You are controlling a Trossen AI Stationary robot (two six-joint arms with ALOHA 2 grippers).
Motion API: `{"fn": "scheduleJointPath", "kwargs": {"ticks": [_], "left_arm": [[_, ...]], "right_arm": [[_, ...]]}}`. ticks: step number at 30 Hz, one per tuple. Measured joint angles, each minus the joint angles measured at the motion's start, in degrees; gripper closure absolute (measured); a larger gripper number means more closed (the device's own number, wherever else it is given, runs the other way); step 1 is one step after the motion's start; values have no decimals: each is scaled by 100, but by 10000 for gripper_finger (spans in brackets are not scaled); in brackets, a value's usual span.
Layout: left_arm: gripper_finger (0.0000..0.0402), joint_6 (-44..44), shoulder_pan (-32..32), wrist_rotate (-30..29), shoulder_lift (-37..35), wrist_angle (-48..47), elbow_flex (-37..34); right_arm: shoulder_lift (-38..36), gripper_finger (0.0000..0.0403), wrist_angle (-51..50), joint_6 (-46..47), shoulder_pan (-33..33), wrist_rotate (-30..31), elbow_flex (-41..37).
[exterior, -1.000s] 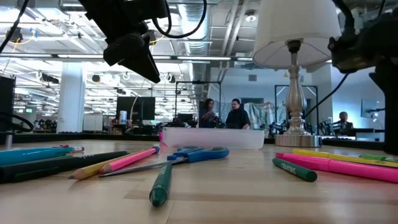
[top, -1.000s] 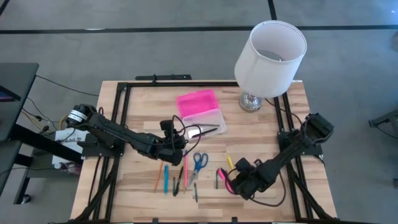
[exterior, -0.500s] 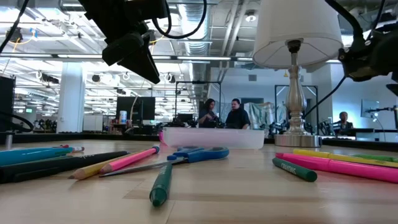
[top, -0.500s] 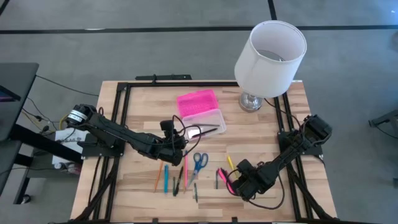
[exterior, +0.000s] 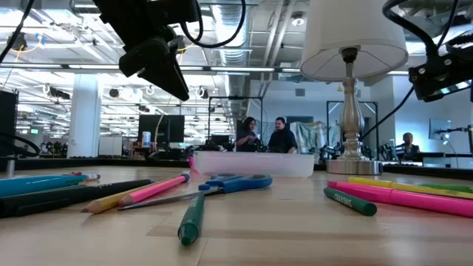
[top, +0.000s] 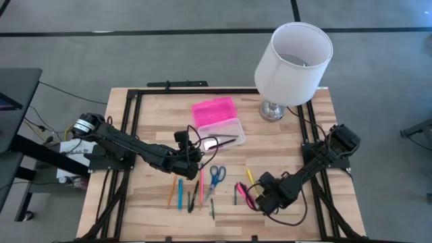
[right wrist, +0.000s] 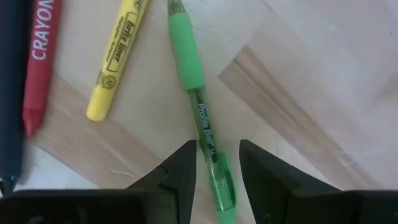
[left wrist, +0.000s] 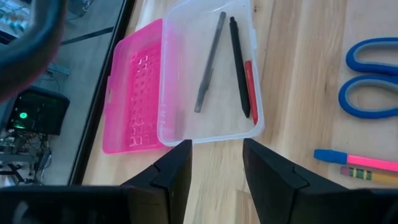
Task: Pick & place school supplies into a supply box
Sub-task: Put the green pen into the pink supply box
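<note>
The supply box (top: pixel 221 132) lies open at mid-table, its clear tray (left wrist: pixel 211 68) holding a grey pencil, a black pen and a red pen, its pink lid (left wrist: pixel 134 93) flat beside it. Blue-handled scissors (top: pixel 216 175) and several pens (top: pixel 185 192) lie nearer the front edge. My left gripper (left wrist: pixel 214 168) hovers open just short of the tray's near wall, holding nothing. My right gripper (right wrist: pixel 214 168) is open and points down over the near-right pens. Its fingers stand on either side of a green pen (right wrist: pixel 198 106) without touching it; a yellow highlighter (right wrist: pixel 118 56) and red crayon (right wrist: pixel 40 62) lie beside it.
A lamp with a white shade (top: pixel 293 57) stands at the table's far right, close to the right of the box. A black frame (top: pixel 135 121) runs along the table's sides. In the low view people stand in the room far behind the table.
My right gripper has tipped at the wrist over the near-right pens so that its fingers point more steeply down; it stays open and has hardly shifted along the table. Box and pens lie as before.
</note>
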Motion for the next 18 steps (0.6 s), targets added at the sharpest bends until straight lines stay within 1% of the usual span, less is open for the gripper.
{"fn": "scheduleJointPath", "kwargs": {"ticks": [3, 6, 13, 18], "left_arm": [[263, -14, 1, 6, 0, 0, 0], [263, -16, 1, 157, 0, 2, 0], [262, -118, 1, 369, 2, -1, 0], [262, -171, -1, 501, 2, -9, 0]], "right_arm": [[0, 289, 0, -341, -79, -96, 0], [0, 299, 1, -717, -173, -104, 0], [-2, 346, 1, -1441, -414, -94, 0], [-42, 380, 61, -1696, -499, -129, -145]]}}
